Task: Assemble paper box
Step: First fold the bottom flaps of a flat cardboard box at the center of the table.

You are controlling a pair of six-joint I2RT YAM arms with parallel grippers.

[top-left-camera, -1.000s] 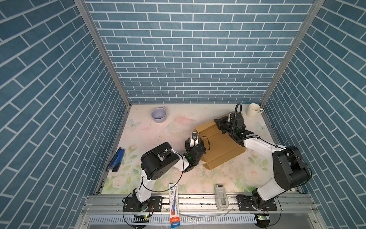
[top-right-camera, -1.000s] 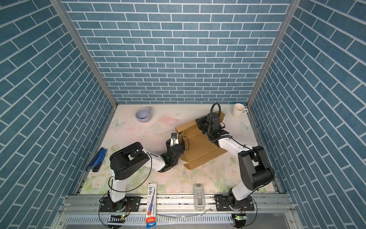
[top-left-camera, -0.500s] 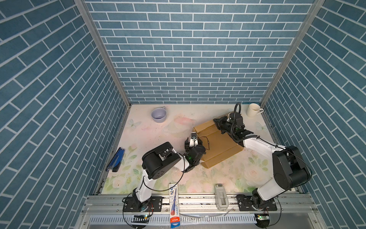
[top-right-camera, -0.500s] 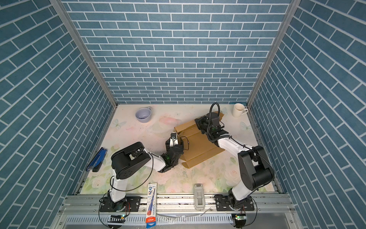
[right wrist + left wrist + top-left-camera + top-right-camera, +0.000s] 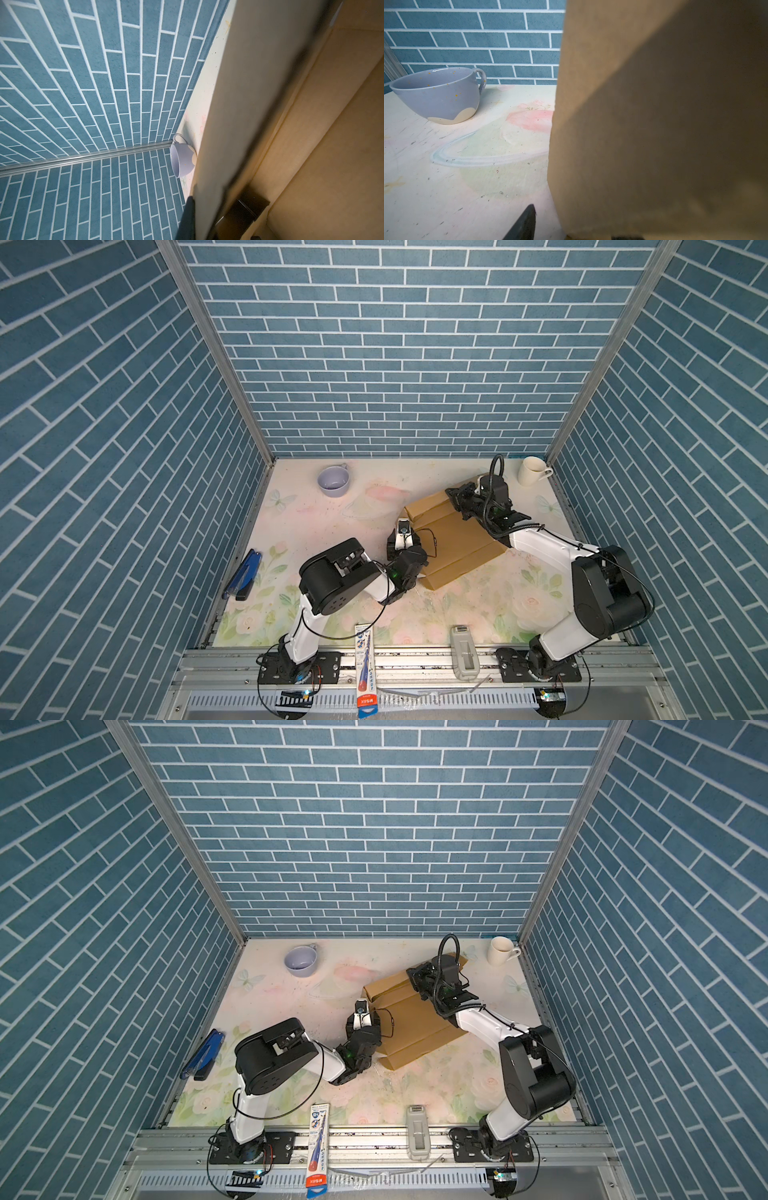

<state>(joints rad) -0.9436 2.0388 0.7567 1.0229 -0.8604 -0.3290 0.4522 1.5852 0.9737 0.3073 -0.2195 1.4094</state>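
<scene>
The paper box [image 5: 455, 541] [image 5: 415, 1023] is a partly folded brown cardboard sheet lying at the middle right of the table. My right gripper [image 5: 456, 498] [image 5: 417, 975] is at its far edge, shut on an upright flap [image 5: 234, 108]. One dark finger [image 5: 187, 218] presses on each face of that flap. My left gripper [image 5: 404, 533] [image 5: 360, 1016] stands open at the box's left edge, straddling a raised cardboard wall [image 5: 654, 124]. One finger [image 5: 525, 224] shows outside the wall with a gap to it. The other finger is mostly hidden behind the cardboard.
A lilac cup [image 5: 332, 480] [image 5: 438, 97] stands at the back left and a white mug [image 5: 532, 471] in the back right corner. A blue stapler [image 5: 244, 574] lies by the left wall. A long printed packet [image 5: 365, 659] and a grey device [image 5: 463, 651] rest on the front rail.
My left gripper's jaws have narrowed around the box's left wall. My right gripper, still shut on the flap, has shifted slightly left.
</scene>
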